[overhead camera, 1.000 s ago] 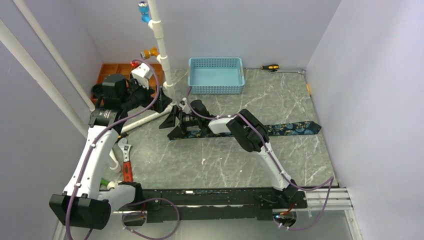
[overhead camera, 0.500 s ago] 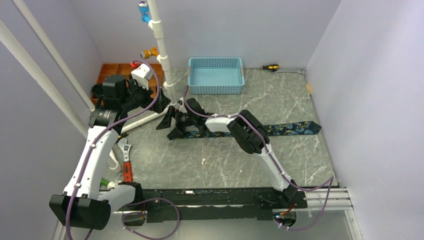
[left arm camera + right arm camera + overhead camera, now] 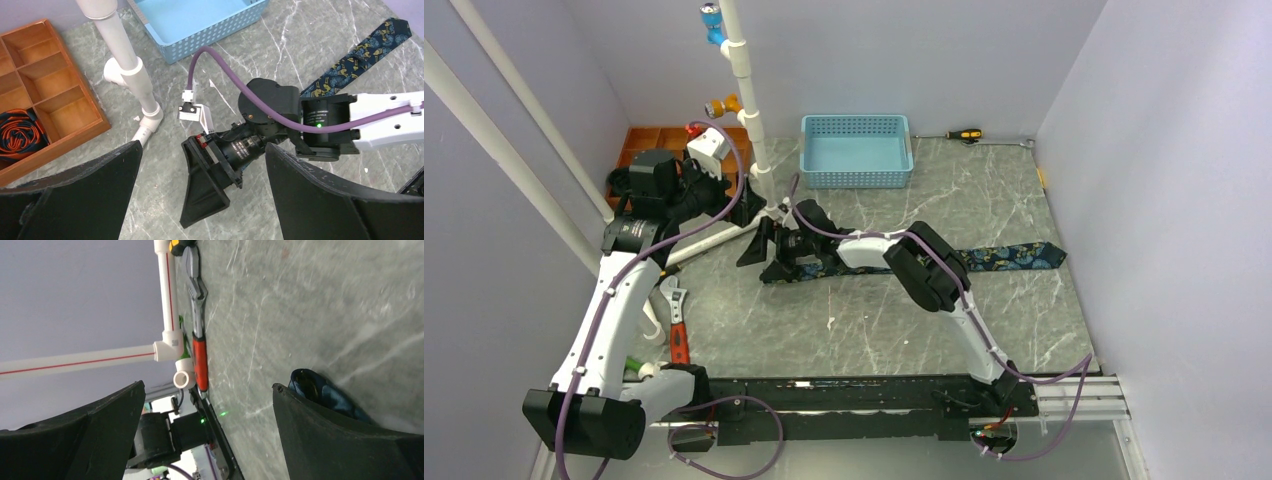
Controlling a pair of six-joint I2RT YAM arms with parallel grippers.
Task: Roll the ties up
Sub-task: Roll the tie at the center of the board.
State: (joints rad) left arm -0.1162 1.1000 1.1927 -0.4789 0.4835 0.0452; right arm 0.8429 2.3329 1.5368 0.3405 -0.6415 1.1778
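**A:** Start at the left; what sits there, and why?

**B:** At 10 o'clock on the tabletop (image 3: 874, 320) stands a wooden compartment tray (image 3: 60, 85); one compartment holds a coiled orange-and-black cable, so I cannot tell whether finished rolls go there; at 8 o'clock lies a red-handled adjustable wrench (image 3: 676, 325), which I judge has no part in this job.

**A:** And the left end effector?

**B:** The left end effector (image 3: 200, 147) hangs above the foot of the white pipe (image 3: 131, 70), fingers spread, gripping nothing; it looks down on its partner, and I judge it is placed to assist.

**A:** The partner, then?

**B:** The right end effector (image 3: 767, 255) sits low near the centre, fingers spread wide, nothing pinched; it is at the narrow end of the paisley tie (image 3: 1014, 257), whose curled tip lies just beside one finger in the wrist view; whether they touch I cannot tell; a roll would likely start from that thin end.

**A:** Where does that tie run?

**B:** Flat on the tabletop, from the centre toward 3 o'clock, wide end outermost.

**A:** Counts?

**B:** One tie, not rolled; two end effectors, both spread; one blue basket (image 3: 856, 150) at 12 o'clock; one screwdriver (image 3: 964, 134) at 1 o'clock; two wrenches.
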